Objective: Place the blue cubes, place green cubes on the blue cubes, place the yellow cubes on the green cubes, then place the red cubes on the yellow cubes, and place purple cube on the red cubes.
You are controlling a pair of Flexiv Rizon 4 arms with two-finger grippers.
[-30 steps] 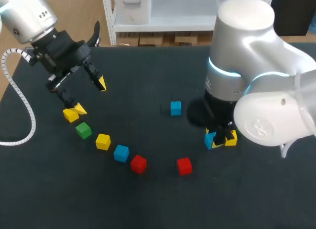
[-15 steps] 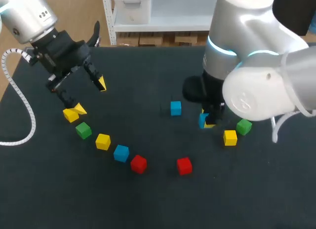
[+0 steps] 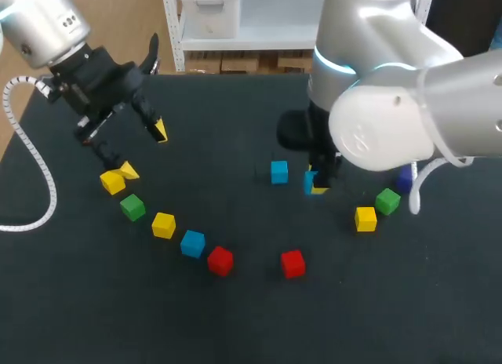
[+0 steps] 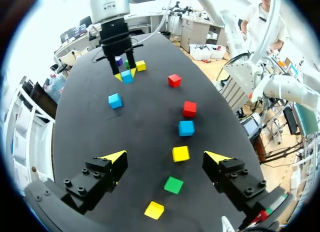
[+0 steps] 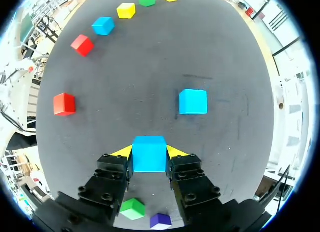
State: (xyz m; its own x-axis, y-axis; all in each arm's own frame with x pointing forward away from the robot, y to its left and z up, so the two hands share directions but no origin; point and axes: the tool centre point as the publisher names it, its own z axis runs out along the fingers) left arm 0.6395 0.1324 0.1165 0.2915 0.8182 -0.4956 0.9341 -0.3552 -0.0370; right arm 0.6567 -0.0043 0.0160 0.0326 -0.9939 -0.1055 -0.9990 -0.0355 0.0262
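Apparently no legible text anywhere

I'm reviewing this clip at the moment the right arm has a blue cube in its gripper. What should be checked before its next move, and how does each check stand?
1. Grip: the right gripper is shut on the held blue cube, with a finger on each side: ok.
2. Landing spot: the table is bare ahead of it, beside the loose blue cube: ok.
3. Height of the held cube above the table: cannot tell.
4. Left gripper is open, empty and well apart from the right one: ok.
5. Green cube for the next layer lies free next to a yellow cube: ok.
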